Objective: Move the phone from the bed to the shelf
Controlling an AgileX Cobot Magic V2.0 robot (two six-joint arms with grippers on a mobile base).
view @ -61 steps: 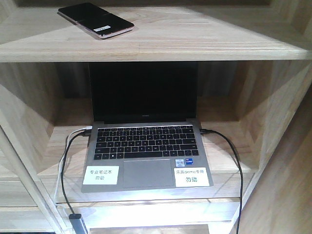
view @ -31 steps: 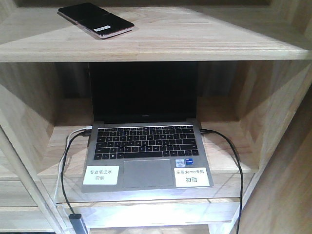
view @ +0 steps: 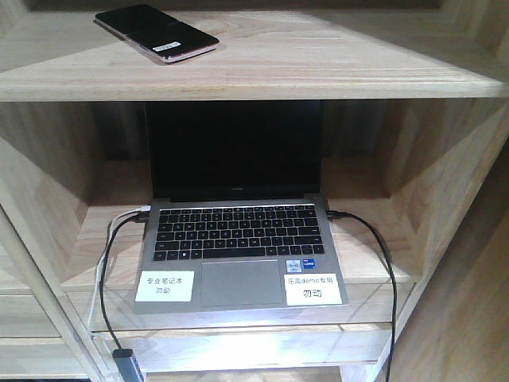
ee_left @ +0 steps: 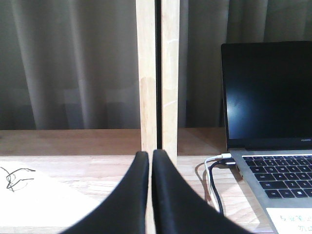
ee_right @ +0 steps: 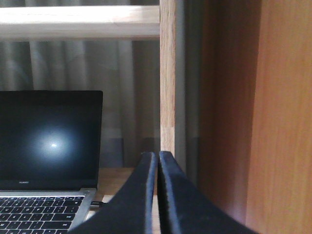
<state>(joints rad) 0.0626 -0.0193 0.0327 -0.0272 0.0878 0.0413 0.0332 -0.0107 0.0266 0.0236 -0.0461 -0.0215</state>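
The phone (view: 155, 33), a glossy black slab with a pinkish edge, lies flat on the top board of the light wood shelf (view: 318, 64), toward its left end. No gripper touches it. In the left wrist view my left gripper (ee_left: 150, 153) is shut with nothing in it, pointing at an upright shelf post (ee_left: 157, 73). In the right wrist view my right gripper (ee_right: 158, 155) is shut and empty too, in front of another post (ee_right: 167, 73). The bed is out of view.
An open grey laptop (view: 238, 239) with a black screen sits on the lower board, with cables (view: 107, 263) at its left and a black cable (view: 382, 263) at its right. A brown side panel (ee_right: 278, 117) stands close on the right. Grey curtains (ee_left: 73, 63) hang behind.
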